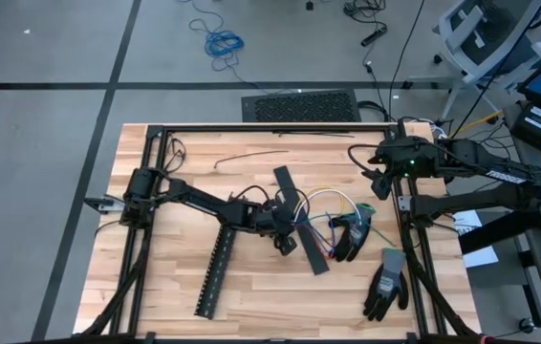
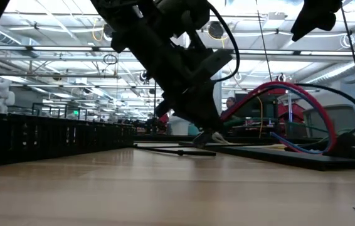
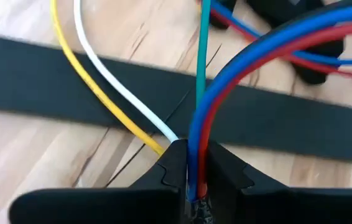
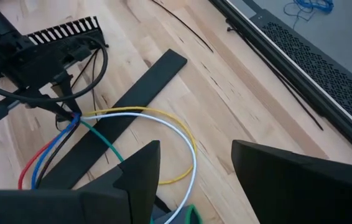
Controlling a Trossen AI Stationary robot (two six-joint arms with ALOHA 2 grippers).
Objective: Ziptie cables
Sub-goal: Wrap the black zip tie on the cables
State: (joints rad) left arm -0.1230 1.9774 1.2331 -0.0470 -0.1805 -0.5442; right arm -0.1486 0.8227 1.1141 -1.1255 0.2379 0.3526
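Observation:
The cables (image 1: 331,203) are a loose bundle of blue, red, yellow, white and green wires, looping above a flat black strip (image 1: 301,220) at mid-table. My left gripper (image 1: 288,227) reaches in from the left and is shut on the bundle's left end. The wires' far ends run toward a dark glove (image 1: 351,236). My right gripper (image 1: 378,183) hovers open near the table's far right, touching nothing. In its wrist view the gripper (image 4: 194,174) looks down on the wire loop (image 4: 163,124). My left gripper (image 3: 191,171) pinches the wires where they come together at the bundle's left end (image 3: 194,134), between its two fingers (image 3: 173,165). It comes slanting down from the table's left, low over the flat black strip (image 3: 275,118). The wires (image 2: 303,103) arch up and away from the fingers.
A black slotted strip (image 1: 215,272) lies near the front left of centre. A thin dark strand (image 1: 251,156) lies toward the far edge. A second glove (image 1: 386,283) rests at the near right. A black frame rail (image 1: 270,127) borders the far side.

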